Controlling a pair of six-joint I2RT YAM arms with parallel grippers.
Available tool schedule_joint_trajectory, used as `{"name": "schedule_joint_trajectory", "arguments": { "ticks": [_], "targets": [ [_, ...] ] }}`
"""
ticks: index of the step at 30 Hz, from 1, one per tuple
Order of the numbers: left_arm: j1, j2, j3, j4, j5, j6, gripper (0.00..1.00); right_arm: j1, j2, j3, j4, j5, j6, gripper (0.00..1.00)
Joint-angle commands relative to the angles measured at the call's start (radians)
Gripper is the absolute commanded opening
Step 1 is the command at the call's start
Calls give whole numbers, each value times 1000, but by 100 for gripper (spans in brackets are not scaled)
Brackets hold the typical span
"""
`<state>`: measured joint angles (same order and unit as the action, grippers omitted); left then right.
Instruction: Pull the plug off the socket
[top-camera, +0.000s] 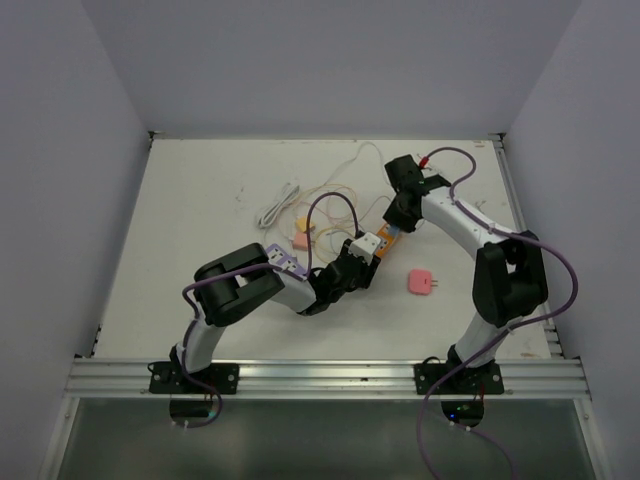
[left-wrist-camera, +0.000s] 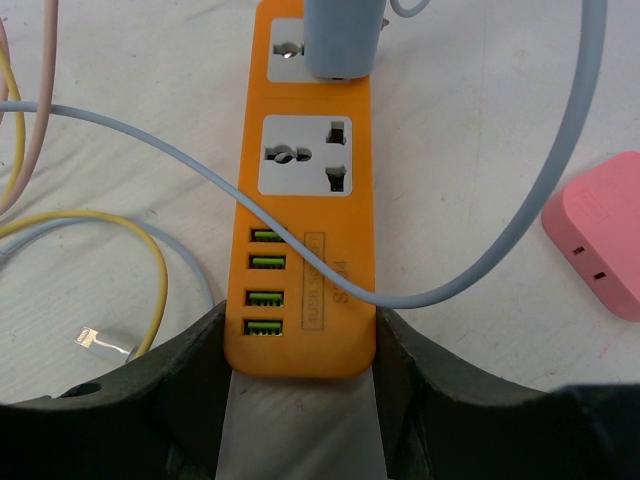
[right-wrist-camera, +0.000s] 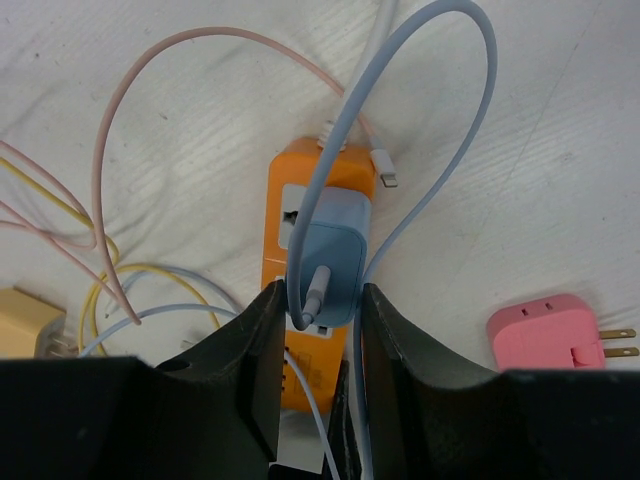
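The orange strip (left-wrist-camera: 350, 300) lies flat near the middle of the counter (top-camera: 200, 220). In the top view its long axis runs from about 7 o'clock to 1 o'clock. The blue plug (right-wrist-camera: 335, 255) sits in the socket (left-wrist-camera: 285, 48) at the strip's far end from the left arm.

The left tool (left-wrist-camera: 300, 340) is clenched on the strip. Its fingers press both long edges at the USB end, and the strip runs straight to 12 o'clock from there. The right tool (right-wrist-camera: 320, 295) is on the plug, with a finger against each side. It looks clenched on it, though we cannot see the contact faces themselves. In its own view the strip runs 6 to 12 o'clock, so the fingers close across the plug from 9 and 3.

We judge the coming move to turn on that split. The right arm is the one on the plug, and the pull should go straight off the strip's face, up from the counter, while the left holds the strip down. The plug's blue cable (right-wrist-camera: 440, 100) loops to 12 o'clock and may drag. A pink adapter (right-wrist-camera: 545, 330) lies apart at 4 o'clock.
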<state>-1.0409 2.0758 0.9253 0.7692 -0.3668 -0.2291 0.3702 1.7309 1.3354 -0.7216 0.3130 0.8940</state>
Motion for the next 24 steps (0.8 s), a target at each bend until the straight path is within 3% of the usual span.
{"name": "schedule_joint_trajectory", "arguments": {
  "ticks": [1,14,24],
  "targets": [
    [15,58,-14,-168,9,-38,0,-4,-76,-8,44,-2,26,0],
    [15,59,-14,-168,8,-39,0,-4,-151,-12,54,5,10,0],
    [15,35,-17,-163,-27,-39,0,-5,-235,-31,-59,80,-67,0]
  ]
}}
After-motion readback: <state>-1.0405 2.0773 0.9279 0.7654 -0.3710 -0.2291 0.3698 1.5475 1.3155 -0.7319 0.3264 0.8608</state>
